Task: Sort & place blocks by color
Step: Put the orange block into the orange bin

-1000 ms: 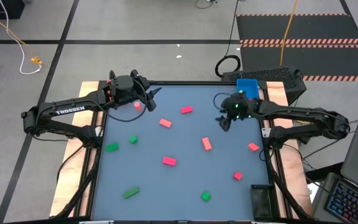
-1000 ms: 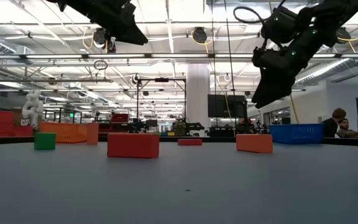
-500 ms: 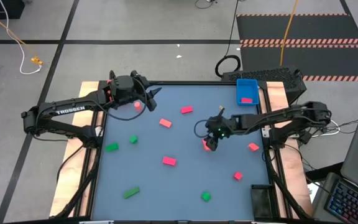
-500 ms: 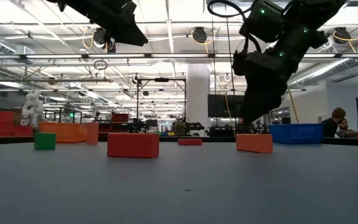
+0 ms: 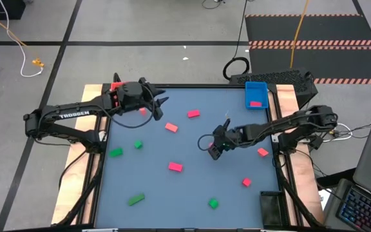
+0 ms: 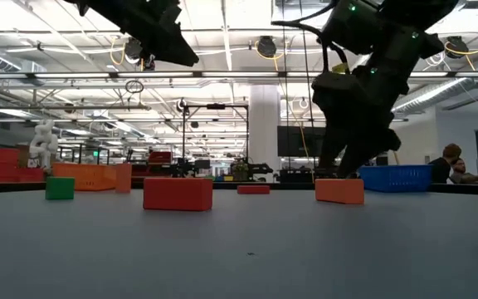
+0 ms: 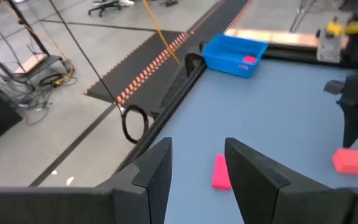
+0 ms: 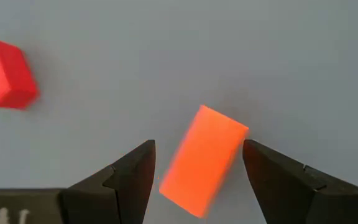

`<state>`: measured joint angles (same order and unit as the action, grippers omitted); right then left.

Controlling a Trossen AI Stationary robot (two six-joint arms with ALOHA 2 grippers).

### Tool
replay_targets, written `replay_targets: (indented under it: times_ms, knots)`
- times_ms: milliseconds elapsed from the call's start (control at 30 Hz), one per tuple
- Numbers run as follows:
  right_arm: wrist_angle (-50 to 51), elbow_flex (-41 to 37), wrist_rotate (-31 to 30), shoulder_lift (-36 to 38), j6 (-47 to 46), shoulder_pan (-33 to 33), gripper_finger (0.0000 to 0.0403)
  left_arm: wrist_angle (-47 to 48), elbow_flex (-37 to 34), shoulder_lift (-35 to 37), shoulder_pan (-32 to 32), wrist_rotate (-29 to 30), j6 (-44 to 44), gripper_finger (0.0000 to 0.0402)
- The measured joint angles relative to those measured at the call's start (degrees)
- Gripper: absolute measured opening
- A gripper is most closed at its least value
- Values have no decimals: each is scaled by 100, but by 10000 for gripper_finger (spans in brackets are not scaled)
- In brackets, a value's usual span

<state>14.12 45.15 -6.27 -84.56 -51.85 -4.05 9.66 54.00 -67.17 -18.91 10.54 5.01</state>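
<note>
My right gripper (image 5: 212, 149) is open and low over the middle of the table. Its two fingers stand on either side of a salmon-red bar (image 8: 204, 158) that lies flat on the table, and a gap shows on each side of it. My left gripper (image 5: 162, 104) is open and empty above the far left of the table, with a pink block (image 5: 142, 111) near it. Other blocks lie scattered: pink (image 5: 193, 114), red (image 5: 171, 127), pink (image 5: 176, 167), green (image 5: 116, 153), green (image 5: 136, 200), red (image 5: 263, 153).
A blue tray (image 5: 256, 90) at the far right corner holds one pink block (image 5: 256, 103). A dark tray (image 5: 270, 207) stands at the near right corner. More green and red blocks (image 5: 213, 203) lie toward the near right. A black raised frame runs around the table.
My right gripper has come from beside the blue tray toward the table's middle and near edge. It has gone down until its open fingers stand around the salmon-red bar. The bar has stayed where it was.
</note>
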Motion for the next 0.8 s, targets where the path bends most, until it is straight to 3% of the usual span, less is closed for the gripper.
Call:
replay_targets:
  times_ms: [400, 800]
  knots:
    - [-135, 13, -474, -221, -721, -393, 235, 487, 2, -3, 43, -23, 90, 150]
    - [-353, 12, -1059, -479, -731, -549, 235, 699, 2, -3, 272, -21, 27, 150]
